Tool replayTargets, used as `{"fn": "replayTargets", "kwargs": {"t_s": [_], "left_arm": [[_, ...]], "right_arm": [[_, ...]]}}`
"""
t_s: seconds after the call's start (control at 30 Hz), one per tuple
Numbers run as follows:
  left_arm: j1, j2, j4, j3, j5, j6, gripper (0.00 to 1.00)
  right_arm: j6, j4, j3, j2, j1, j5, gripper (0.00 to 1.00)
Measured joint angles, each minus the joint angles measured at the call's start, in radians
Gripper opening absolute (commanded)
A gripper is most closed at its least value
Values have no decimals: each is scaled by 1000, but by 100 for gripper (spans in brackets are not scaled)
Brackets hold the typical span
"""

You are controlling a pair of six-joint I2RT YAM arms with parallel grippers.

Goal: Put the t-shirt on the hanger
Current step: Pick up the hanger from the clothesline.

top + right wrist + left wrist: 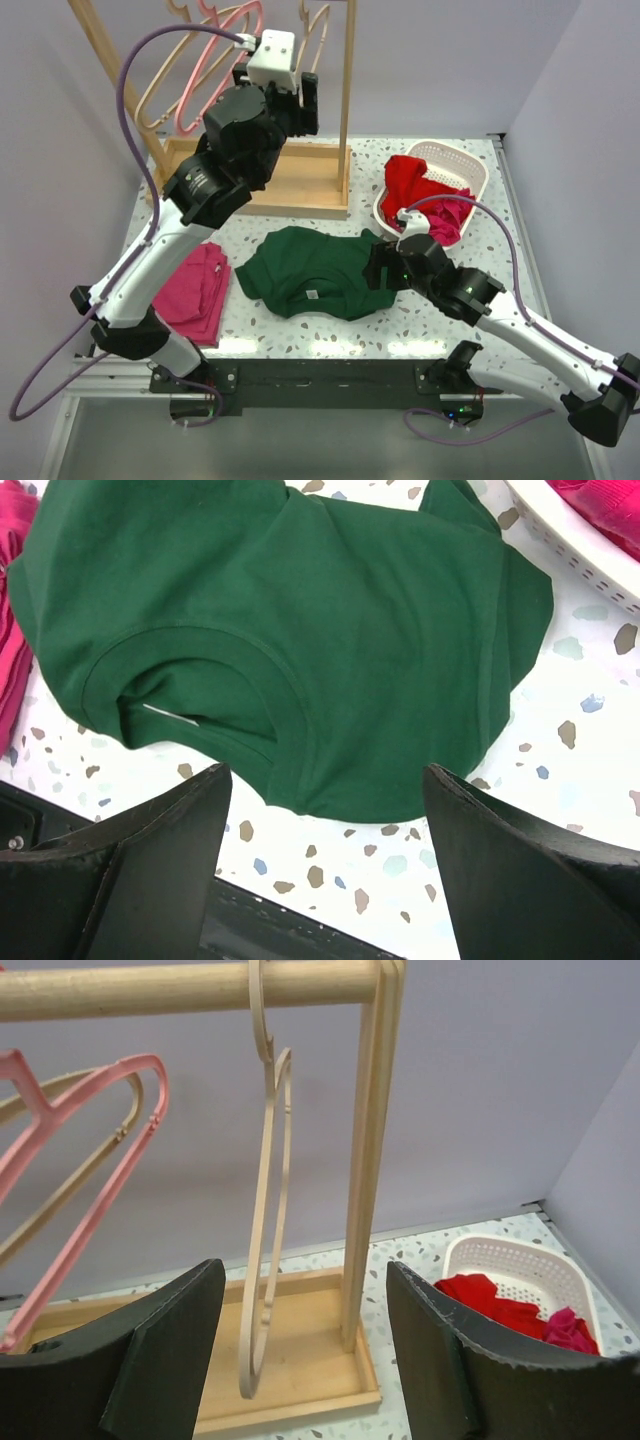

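- Jaws of the left gripper (303, 1300) stand wide apart and empty. It is raised level with the hanger (262, 1260), which hangs edge-on from the wooden rail (180, 988) just ahead. The gap lines up on the thin frame, probably so the fingers can close around it.
- The pink hanger (100, 1160) hangs further along the same rail, to one side of that line.
- The right gripper (325, 780) is likewise spread wide with nothing in it. It hovers low at the edge of the t-shirt (330, 630), seemingly ready to pin or lift the cloth.
- The t-shirt lies flat on the table (580, 760), neck opening towards the arms and well apart from the hanger.
- A small white label (168, 714) shows inside the neck. Nothing on it can be read, and no other writing or brand is visible.
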Motion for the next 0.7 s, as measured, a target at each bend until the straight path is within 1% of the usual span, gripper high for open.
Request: {"fn": "replayTargets", "kwargs": {"t_s": [0.1, 0.2, 0.47, 0.63, 0.7], "left_arm": [[21, 69, -39, 108, 0, 32, 70], [55, 119, -64, 164, 23, 44, 70], [205, 223, -114, 210, 177, 47, 67], [213, 245, -143, 212, 226, 48, 63], [212, 246, -145, 212, 233, 49, 59]], "right_arm": [[-2, -6, 0, -20, 0, -2, 81], [-3, -9, 0, -29, 0, -4, 81], [-4, -17, 0, -50, 0, -5, 82], [-4, -24, 0, -76, 0, -4, 82], [-4, -26, 0, -79, 0, -4, 82]]}}
